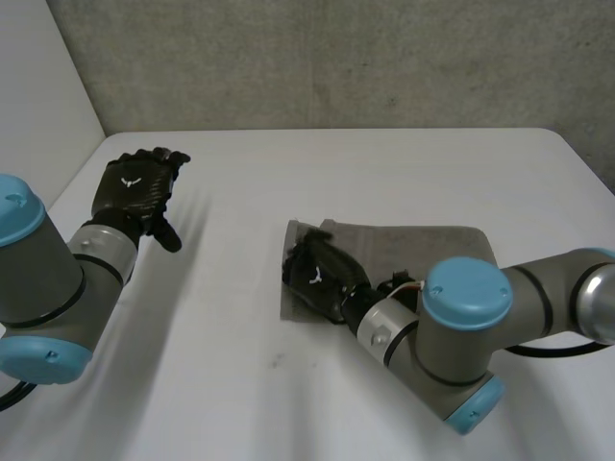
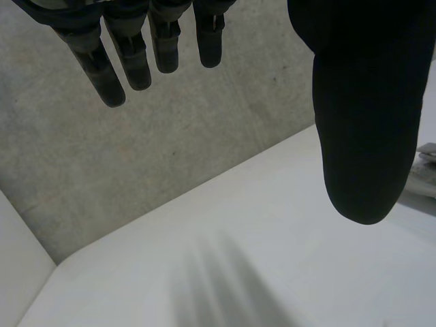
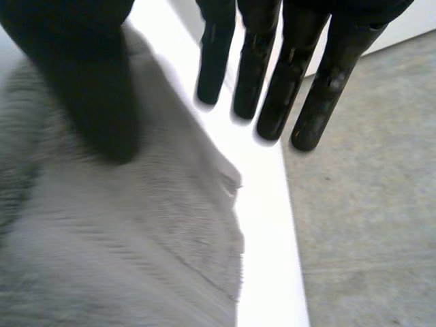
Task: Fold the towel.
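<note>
Table (image 1: 336, 173): lying in front of the wall (image 1: 336, 58), which is rising behind its far edge.

Towel (image 1: 423, 245): lying flat on the table, right of centre, between the middle and the near edge.

Right hand (image 1: 317, 274): sitting over the towel's left end, with the right arm (image 1: 461, 327) coming in from the near right and crossing over the towel's near side. In the right wrist view the thumb is lying above the cloth and the fingers (image 3: 272, 88) are reaching past the towel's edge over bare table.

Left hand (image 1: 135, 187): hanging over the table's far left part, well apart from the towel, with the left arm (image 1: 38, 279) trailing behind it at the near left.
</note>
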{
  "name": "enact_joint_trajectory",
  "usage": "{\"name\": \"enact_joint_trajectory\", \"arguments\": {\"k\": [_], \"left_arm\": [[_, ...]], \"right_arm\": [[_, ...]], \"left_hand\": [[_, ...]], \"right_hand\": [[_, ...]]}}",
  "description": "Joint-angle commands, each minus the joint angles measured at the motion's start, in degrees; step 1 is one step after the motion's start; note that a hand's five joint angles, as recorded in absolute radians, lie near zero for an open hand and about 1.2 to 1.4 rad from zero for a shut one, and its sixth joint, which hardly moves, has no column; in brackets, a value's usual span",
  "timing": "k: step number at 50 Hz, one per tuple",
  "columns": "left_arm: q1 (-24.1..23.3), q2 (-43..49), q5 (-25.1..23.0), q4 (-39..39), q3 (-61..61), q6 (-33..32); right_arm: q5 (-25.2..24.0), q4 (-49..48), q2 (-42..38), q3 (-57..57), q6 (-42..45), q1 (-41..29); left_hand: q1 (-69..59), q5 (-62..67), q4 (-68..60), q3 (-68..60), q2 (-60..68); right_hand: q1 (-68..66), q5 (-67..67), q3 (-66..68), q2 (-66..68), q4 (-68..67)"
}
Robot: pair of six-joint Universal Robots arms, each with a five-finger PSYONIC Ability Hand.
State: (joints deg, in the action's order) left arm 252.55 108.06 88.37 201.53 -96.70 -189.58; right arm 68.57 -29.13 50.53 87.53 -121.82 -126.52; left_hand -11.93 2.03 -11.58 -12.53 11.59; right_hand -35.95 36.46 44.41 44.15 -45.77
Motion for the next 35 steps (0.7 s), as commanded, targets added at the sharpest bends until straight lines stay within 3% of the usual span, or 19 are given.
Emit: {"name": "enact_joint_trajectory", "arguments": {"k": [1, 3, 4, 6, 9, 14, 23, 28, 35], "left_arm": [[-2.0, -0.2, -0.2, 0.0, 1.6, -0.1], [-2.9, 0.0, -0.2, 0.0, 2.6, 0.0], [-4.2, 0.3, 0.0, 0.0, 3.9, 0.0], [-5.7, 0.7, 0.0, -0.1, 5.3, 0.1], [-9.4, 3.1, 0.0, -0.2, 9.0, -0.1], [-16.1, 9.8, 0.0, -1.4, 17.0, -0.1], [-22.1, 21.9, -0.2, -11.2, 28.6, -0.3], [-23.1, 24.8, -0.4, -16.3, 30.4, -0.2], [-23.2, 26.4, 0.0, -17.3, 30.5, -0.4]], "right_arm": [[3.0, 0.3, 8.8, 1.6, -10.3, 4.5], [4.7, 1.4, 12.9, 3.5, -20.1, 9.2], [4.7, 1.4, 12.9, 3.5, -20.1, 9.3], [4.7, 4.9, 18.1, 5.4, -29.7, 13.3], [4.4, 10.3, 21.0, 6.9, -37.3, 18.2], [2.0, 18.5, 22.3, 8.7, -43.4, 24.3], [-2.0, 23.2, 23.4, 13.9, -43.2, 31.4], [-3.0, 23.0, 23.5, 16.5, -42.7, 34.0], [-3.8, 22.4, 23.4, 17.7, -40.3, 36.2]], "left_hand": [[-0.6, 0.5, -1.0, 0.0, 1.0], [-0.8, 0.7, -1.2, -0.2, 1.2], [-1.1, 1.0, -1.5, -0.5, 1.5], [-1.3, 1.2, -1.7, -0.7, 1.7], [-1.7, 1.5, -2.0, -1.0, 2.0], [-2.7, 2.6, -3.0, -2.0, 3.0], [-14.4, 14.3, -14.8, -13.8, 14.8], [-24.5, 24.4, -24.9, -23.9, 24.8], [-25.4, 25.3, -25.7, -24.8, 25.7]], "right_hand": [[26.0, -36.5, -34.4, -34.1, 35.8], [26.0, -36.5, -34.4, -34.1, 35.8], [26.0, -36.5, -34.4, -34.1, 35.8], [26.0, -36.5, -34.4, -34.1, 35.8], [26.0, -36.5, -34.4, -34.1, 35.8], [26.0, -36.5, -34.4, -34.1, 35.8], [26.0, -36.5, -34.4, -34.1, 35.8], [26.0, -36.5, -34.4, -34.1, 35.8], [26.0, -36.5, -34.4, -34.1, 35.8]]}}
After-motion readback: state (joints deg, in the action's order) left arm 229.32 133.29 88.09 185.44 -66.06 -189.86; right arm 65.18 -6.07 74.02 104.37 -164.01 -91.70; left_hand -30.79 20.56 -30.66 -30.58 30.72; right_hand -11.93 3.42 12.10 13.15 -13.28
